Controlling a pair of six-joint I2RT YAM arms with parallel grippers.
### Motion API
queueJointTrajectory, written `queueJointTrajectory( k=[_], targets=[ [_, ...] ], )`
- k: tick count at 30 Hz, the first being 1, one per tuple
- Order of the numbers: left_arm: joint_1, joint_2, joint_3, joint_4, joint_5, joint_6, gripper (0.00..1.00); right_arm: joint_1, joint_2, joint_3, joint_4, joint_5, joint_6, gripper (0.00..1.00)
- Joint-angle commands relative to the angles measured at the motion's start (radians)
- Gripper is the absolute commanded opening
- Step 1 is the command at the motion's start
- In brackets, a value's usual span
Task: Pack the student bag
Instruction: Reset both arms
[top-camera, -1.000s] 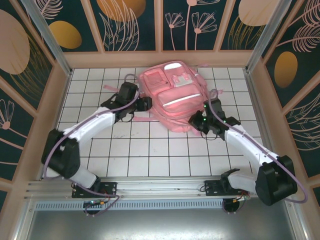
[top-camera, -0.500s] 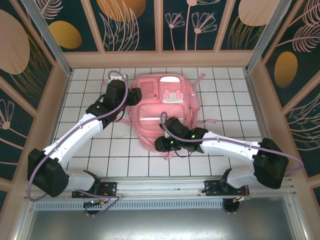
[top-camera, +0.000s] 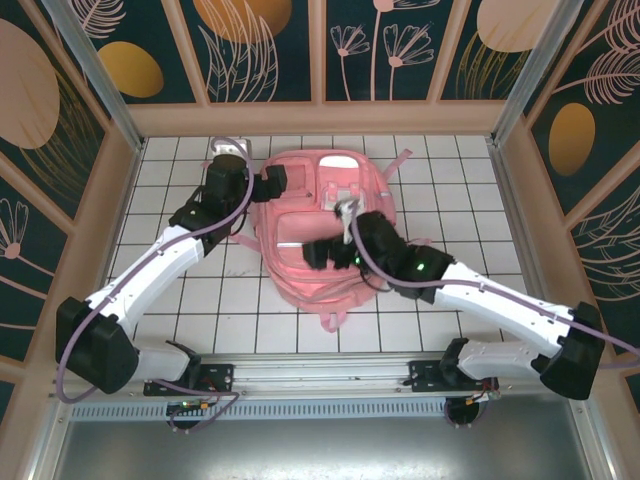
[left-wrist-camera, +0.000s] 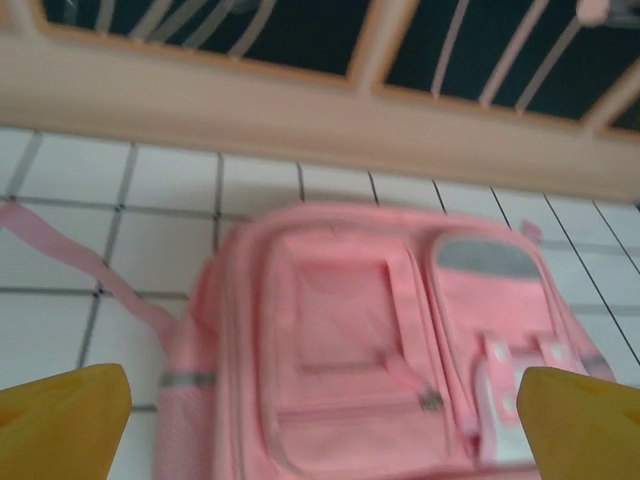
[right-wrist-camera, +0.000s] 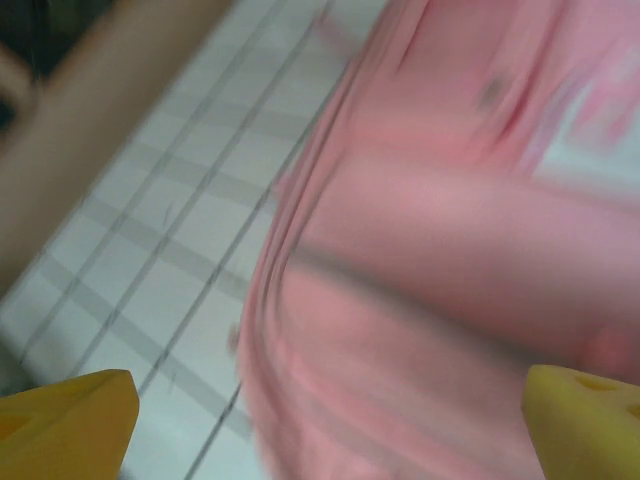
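The student bag (top-camera: 300, 205) is a big pink backpack lying flat on its back in the middle of the white tiled table, front pockets up. My left gripper (top-camera: 272, 183) hovers at its upper left corner, open, with nothing between the fingers. In the left wrist view the bag (left-wrist-camera: 340, 320) fills the space beyond the left gripper (left-wrist-camera: 325, 430), whose yellow fingertips (left-wrist-camera: 60, 420) stand far apart. My right gripper (top-camera: 316, 252) is over the bag's lower front, open. In the blurred right wrist view the bag (right-wrist-camera: 450, 260) lies under the right gripper (right-wrist-camera: 325, 430).
A wooden rail (top-camera: 320, 118) and patterned panels wall in the table at the back and sides. Pink straps trail off the bag at the top right (top-camera: 402, 157) and at the near end (top-camera: 331, 320). Bare tiles (top-camera: 240, 320) lie toward the arm bases.
The bag was dragged left and turned straighter. My right gripper climbed from the bag's near edge onto its front and opened. The left gripper opened wider.
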Motion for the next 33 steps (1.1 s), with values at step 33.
queueJointTrajectory(
  k=[33],
  targets=[
    [0.441,0.177,-0.887,1.378,0.019,0.358,0.99,-1.033,0.374,-0.810,1.528,-0.334,-0.374,0.99]
  ],
)
